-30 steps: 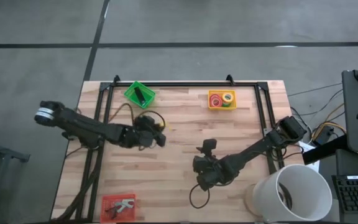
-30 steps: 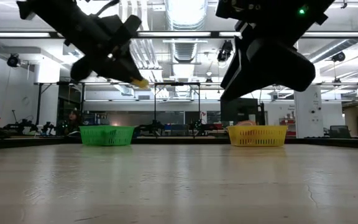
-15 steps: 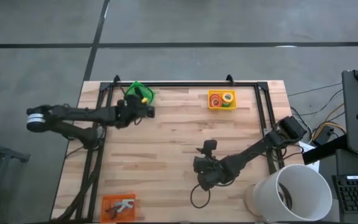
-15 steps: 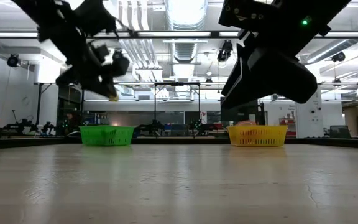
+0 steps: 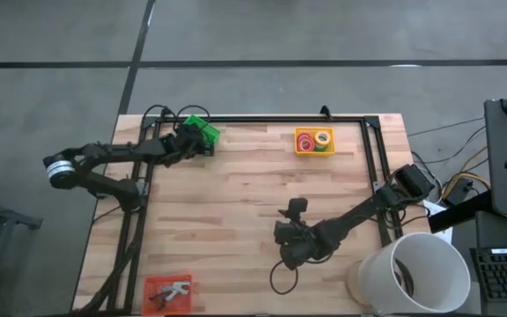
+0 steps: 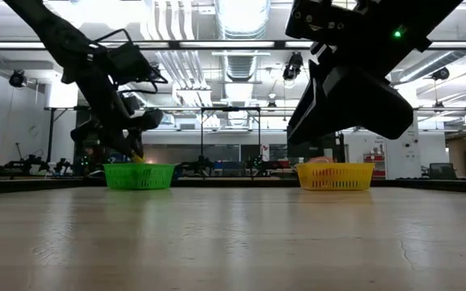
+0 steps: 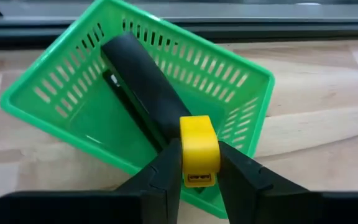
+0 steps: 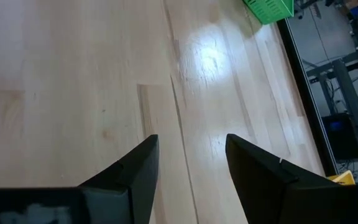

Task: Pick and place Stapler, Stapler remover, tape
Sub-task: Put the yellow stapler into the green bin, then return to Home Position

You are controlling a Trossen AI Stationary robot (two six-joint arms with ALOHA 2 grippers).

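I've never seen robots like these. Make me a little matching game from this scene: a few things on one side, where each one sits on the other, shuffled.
Things:
1. black stapler
2. tape rolls
3. small yellow stapler
4. right claw

Places:
A. in the yellow basket
B. held in the left claw
C. lying in the green basket
D. open over bare table

Pairs: 1-C, 2-A, 3-B, 4-D

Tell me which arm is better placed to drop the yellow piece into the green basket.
Left. The left gripper is shut on the yellow piece right at the green basket; the right gripper hangs open over bare table, far away.
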